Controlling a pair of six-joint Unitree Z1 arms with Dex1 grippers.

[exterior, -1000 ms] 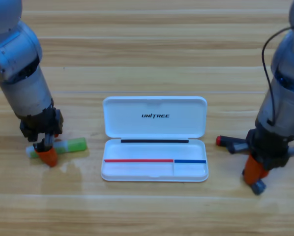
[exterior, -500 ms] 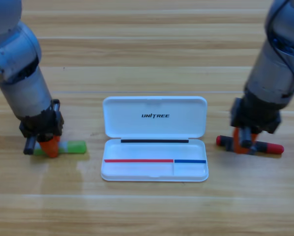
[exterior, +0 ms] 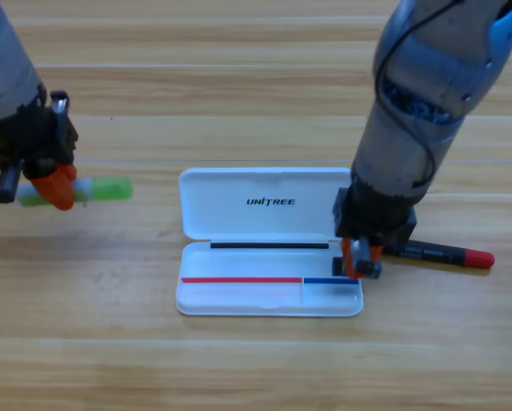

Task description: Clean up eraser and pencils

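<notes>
Even, bright overhead light on the wooden table [exterior: 239, 360]; soft faint shadows only, under the white case [exterior: 269, 244] toward 6 o'clock; mild sheen on the boards at 12 o'clock; green pencil [exterior: 98, 189] motion-blurred at 9 o'clock; right arm [exterior: 427, 111] slightly soft.

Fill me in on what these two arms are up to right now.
The left claw is shut on the green and whitish pencil and holds it left of the open white case. The right claw hangs over the right end of the case's tray, apparently holding the small dark eraser; its grip is hidden. The black pencil with red ends lies on the wooden table just right of the case.
</notes>
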